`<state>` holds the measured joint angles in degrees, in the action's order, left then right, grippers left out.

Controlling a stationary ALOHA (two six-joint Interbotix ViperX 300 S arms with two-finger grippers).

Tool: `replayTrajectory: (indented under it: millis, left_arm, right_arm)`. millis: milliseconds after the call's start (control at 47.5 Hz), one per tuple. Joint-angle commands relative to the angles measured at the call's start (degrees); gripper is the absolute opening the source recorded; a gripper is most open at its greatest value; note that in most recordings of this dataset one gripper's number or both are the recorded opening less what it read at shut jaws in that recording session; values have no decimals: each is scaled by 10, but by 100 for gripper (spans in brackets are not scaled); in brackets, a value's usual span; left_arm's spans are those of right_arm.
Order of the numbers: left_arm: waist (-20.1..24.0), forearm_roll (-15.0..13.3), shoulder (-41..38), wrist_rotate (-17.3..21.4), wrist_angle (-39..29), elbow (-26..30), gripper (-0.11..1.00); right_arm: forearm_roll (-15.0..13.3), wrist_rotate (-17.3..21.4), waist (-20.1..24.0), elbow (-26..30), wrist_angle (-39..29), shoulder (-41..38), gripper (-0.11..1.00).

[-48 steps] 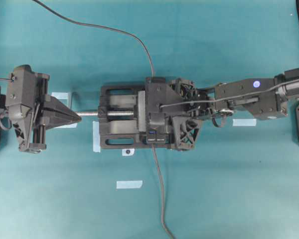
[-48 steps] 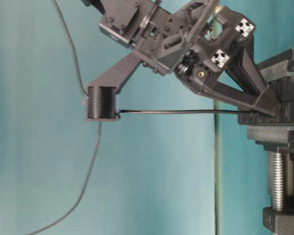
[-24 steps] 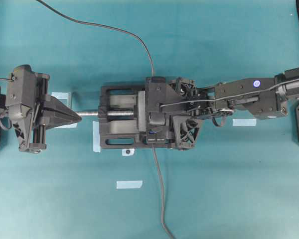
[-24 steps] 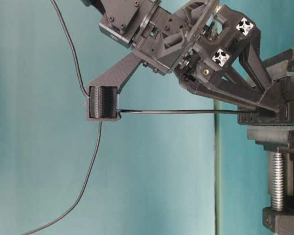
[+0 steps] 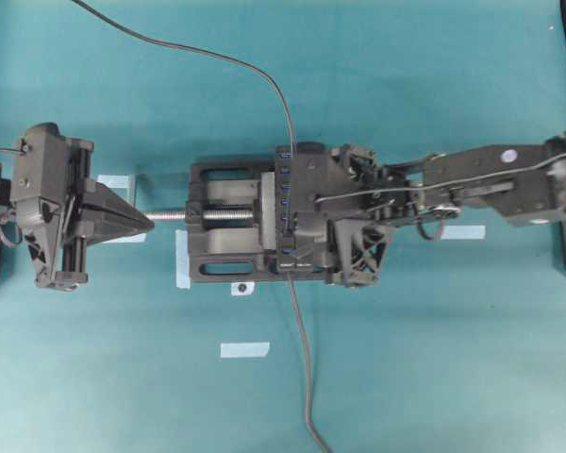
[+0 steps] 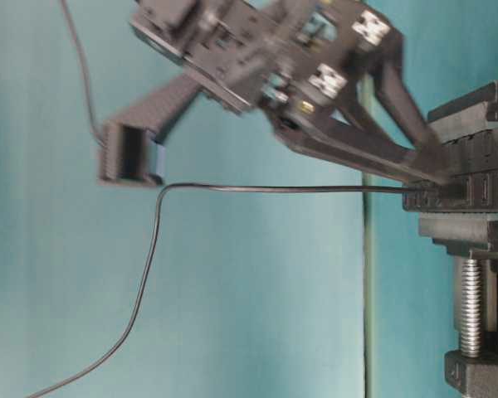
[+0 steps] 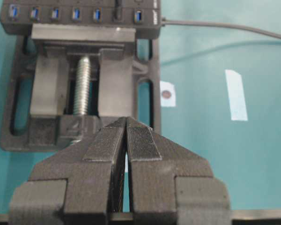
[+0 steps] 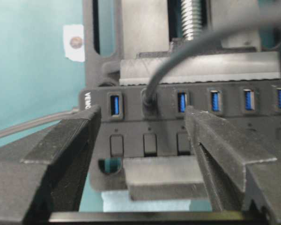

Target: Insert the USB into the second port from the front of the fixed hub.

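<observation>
Nearest the right wrist camera, the right gripper (image 8: 143, 136) is standing with its jaws spread wide, one finger on either side of the plug and touching nothing. Just beyond the fingertips, the USB (image 8: 150, 102) is sitting in the second port from the labelled end of the fixed hub (image 8: 234, 123), with an empty blue port on each side; its cable is arching up and away towards the camera. How deep the plug is seated is hard to judge from here, though it appears fully in.

The plug is looking small, light and rigid, so any regrip belongs on its short moulded body, pinched across the flat sides, never on the thin limp cable, which would bend and give no control. The hub itself is being held stiffly in the vise (image 5: 226, 222), so it should not give way under a push.

Farther off, across the table (image 5: 406, 377), the left gripper (image 5: 143, 222) is sitting with its jaws pressed together on nothing, pointing at the silver screw (image 5: 170, 216) and well apart from the hub.
</observation>
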<state>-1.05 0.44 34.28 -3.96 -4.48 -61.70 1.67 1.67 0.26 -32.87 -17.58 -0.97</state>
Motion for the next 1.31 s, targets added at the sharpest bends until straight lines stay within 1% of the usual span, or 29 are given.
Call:
replayTrajectory:
  millis: [0, 821, 1032, 1284]
  left_arm:
    - [-1, 1, 2, -1, 5, 11, 0]
    - [-1, 1, 2, -1, 5, 12, 0]
    - [-1, 1, 2, -1, 5, 13, 0]
    - [-1, 1, 2, -1, 5, 13, 0]
  right_arm:
    - [1, 4, 0, -2, 2, 29, 85]
    - [2, 4, 0, -69, 28, 130, 85]
    - [1, 4, 0, -84, 31, 146, 85]
    - [1, 4, 0, -92, 54, 150, 85]
